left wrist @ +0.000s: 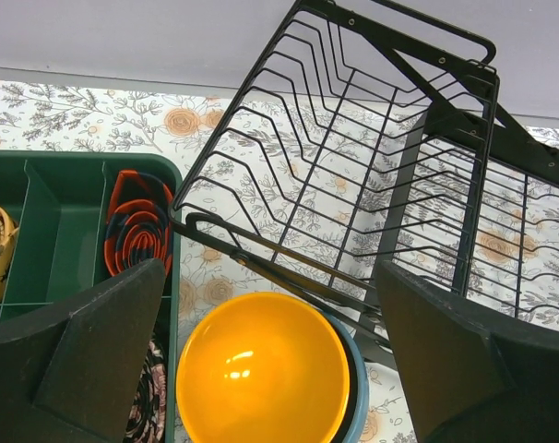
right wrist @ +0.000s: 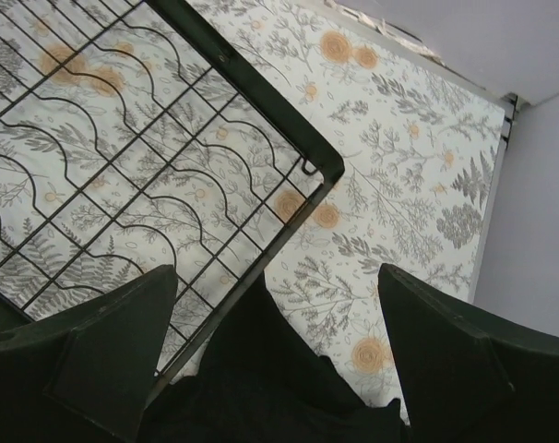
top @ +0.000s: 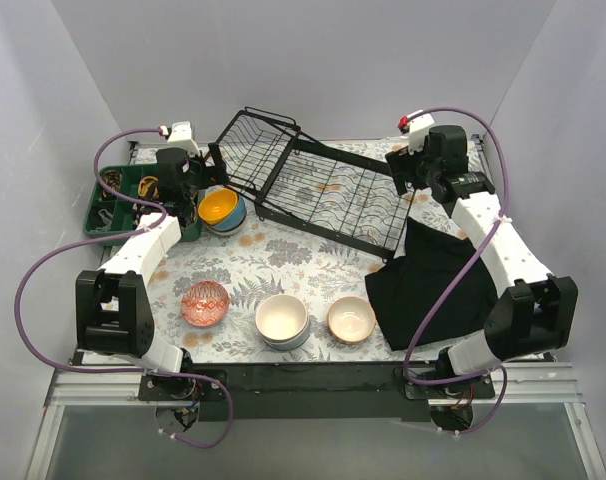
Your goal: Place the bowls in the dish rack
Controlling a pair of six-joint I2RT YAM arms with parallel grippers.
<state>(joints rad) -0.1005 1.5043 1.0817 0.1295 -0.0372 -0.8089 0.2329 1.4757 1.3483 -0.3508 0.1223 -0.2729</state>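
The black wire dish rack (top: 313, 190) lies at the back middle, its basket end tilted up at the left. An orange-yellow bowl (top: 219, 205) sits nested in a blue bowl (top: 235, 220) just left of the rack. A red-patterned bowl (top: 205, 303), a cream-white bowl (top: 282, 319) and a tan bowl (top: 351, 319) stand in a row near the front. My left gripper (top: 195, 195) is open above the orange-yellow bowl (left wrist: 261, 369), which shows between its fingers with the blue bowl's rim (left wrist: 358, 378). My right gripper (top: 403, 182) is open and empty over the rack's right corner (right wrist: 123, 157).
A green compartment tray (top: 118, 200) with small items stands at the far left, its wall (left wrist: 58, 221) touching the stacked bowls. A black cloth (top: 428, 275) lies at the right beside the rack; it also shows under my right gripper (right wrist: 261, 369). The rack's wires (left wrist: 353, 166) rise close behind the left fingers.
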